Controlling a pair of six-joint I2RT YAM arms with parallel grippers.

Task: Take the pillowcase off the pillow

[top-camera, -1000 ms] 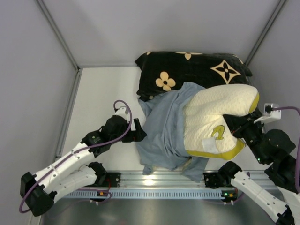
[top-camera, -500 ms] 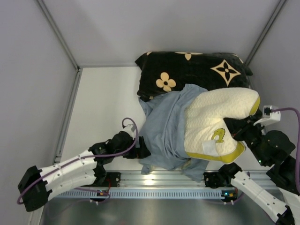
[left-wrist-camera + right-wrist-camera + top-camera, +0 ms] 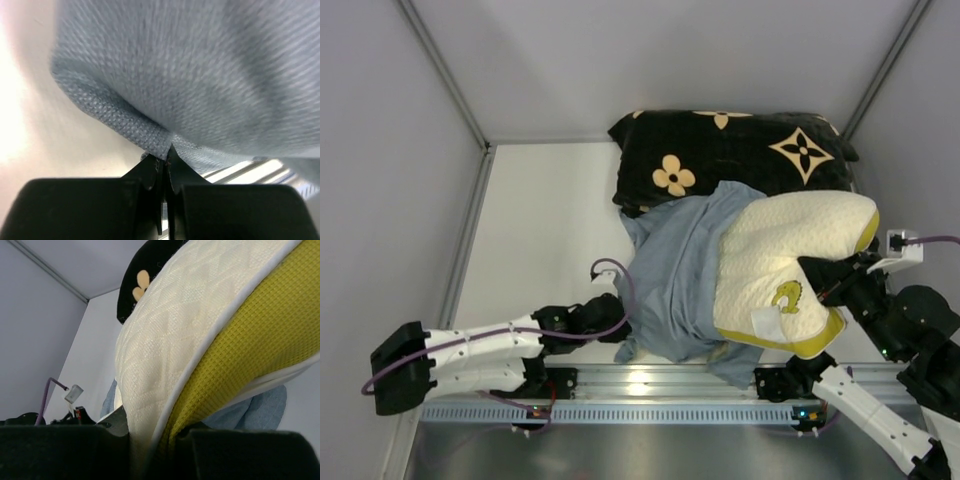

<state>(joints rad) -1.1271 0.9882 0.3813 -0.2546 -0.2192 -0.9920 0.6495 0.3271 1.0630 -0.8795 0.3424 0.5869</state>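
Left end effector (image 3: 164,155): jaws are closed with the hem of the pillowcase (image 3: 675,270) running right into the tips. We read that as a pinch on the near-left edge of the grey-blue cloth.

Change over the last second: this end effector has come back from the left side of the cloth toward the near edge of the counter (image 3: 540,220), close to the metal rail (image 3: 650,385). The left arm now lies low and stretched out, forearm nearly parallel to the rail, elbow out to the left, purple cable looped above the wrist.

Right end effector (image 3: 810,268): clamped on the right edge of the pillow (image 3: 770,240). The wrist view shows the yellow-green piping and cream knit wedged between its fingers. The pillow has crept slightly right and nearer. The right arm is folded up from its base, wrist over the pillow's right side.

Meaning for the task:
- We judge the two grips are set up to pull apart: cloth to the near left, pillow to the right.
- Not done. The emblem (image 3: 786,296) and tag (image 3: 765,322) are bare, but the pillow's left part is under or inside the cloth, which bunches there.
- The far end of both rests against the black cushion (image 3: 720,150).
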